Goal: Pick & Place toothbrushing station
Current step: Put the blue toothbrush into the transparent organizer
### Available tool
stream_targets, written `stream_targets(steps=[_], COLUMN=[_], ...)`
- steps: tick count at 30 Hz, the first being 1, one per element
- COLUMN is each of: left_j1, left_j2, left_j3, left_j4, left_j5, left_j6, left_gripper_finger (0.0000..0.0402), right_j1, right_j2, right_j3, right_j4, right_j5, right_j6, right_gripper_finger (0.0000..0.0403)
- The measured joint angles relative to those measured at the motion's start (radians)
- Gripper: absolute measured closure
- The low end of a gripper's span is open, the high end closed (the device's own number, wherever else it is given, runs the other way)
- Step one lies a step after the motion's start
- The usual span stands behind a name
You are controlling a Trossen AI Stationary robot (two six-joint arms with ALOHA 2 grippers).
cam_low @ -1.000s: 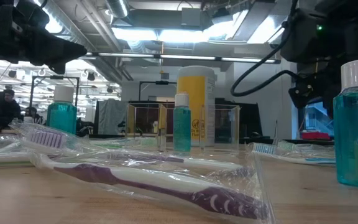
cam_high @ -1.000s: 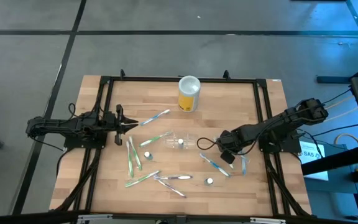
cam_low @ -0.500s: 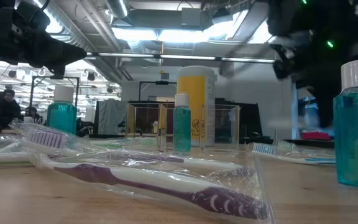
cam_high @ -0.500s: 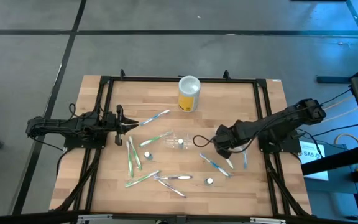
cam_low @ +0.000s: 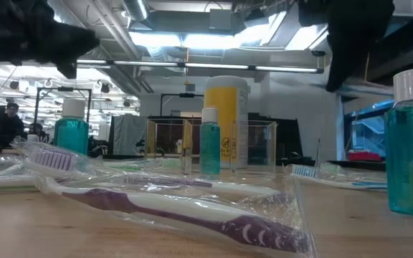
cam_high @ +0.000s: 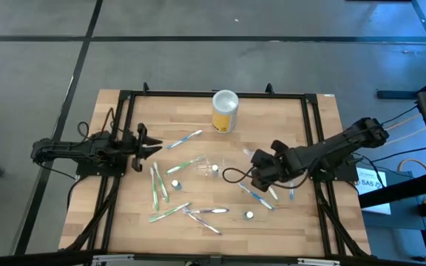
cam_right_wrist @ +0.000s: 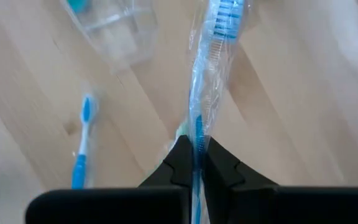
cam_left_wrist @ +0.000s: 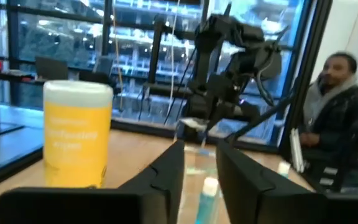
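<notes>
Wooden tabletop (cam_high: 198,214): right gripper (cam_right_wrist: 193,155) clamped on wrapped toothbrush (cam_right_wrist: 211,81), clear station (cam_right_wrist: 114,31) just ahead, nearer than left gripper (cam_high: 145,140), fingers parted.

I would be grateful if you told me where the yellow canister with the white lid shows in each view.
High view: yellow canister at the table's far edge, centre.
Low view: canister mid-picture, behind a small teal bottle.
Left wrist view: canister at picture left.
Right wrist view: not in it.
Shared landmark: its white lid.
</notes>
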Motion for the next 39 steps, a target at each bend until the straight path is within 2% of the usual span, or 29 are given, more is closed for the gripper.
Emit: stream_targets(steps=[7,13,20,23,26,31,35,39], left_j1=[-0.011,-0.079,-0.162,-0.172,-0.171,-0.171,-0.171,-0.171], left_j2=[0.074,0.277,0.595,0.697,0.786,0.94,1.067,1.192], left_j3=[0.0,0.088,0.285,0.347,0.39,0.402,0.402,0.416], left_j4=[0.249,0.312,0.313,0.314,0.33,0.585,0.779,0.916], left_j5=[0.117,0.1,0.034,0.019,0.004,0.043,0.057,0.057], left_j6=[-0.008,0.049,0.282,0.288,0.223,0.113,0.097,0.097], left_gripper_finger=[0.0207,0.0162,0.0157,0.0157,0.0156,0.0158,0.0159,0.0159], right_j1=[0.046,0.077,0.104,0.11,0.11,0.11,0.107,0.091], right_j2=[-0.001,-0.001,-0.001,-0.001,-0.003,0.007,0.031,0.052], right_j3=[0.012,0.013,0.013,0.005,-0.026,-0.052,-0.055,-0.055], right_j4=[0.091,0.328,0.582,0.738,0.919,1.103,1.206,1.247], right_j5=[0.096,0.223,0.323,0.354,0.339,0.281,0.214,0.205], right_j6=[-0.023,-0.181,-0.4,-0.513,-0.644,-0.763,-0.854,-0.888], right_gripper_finger=[0.0389,0.0389,0.0389,0.0389,0.0389,0.0389,0.0389,0.0389])
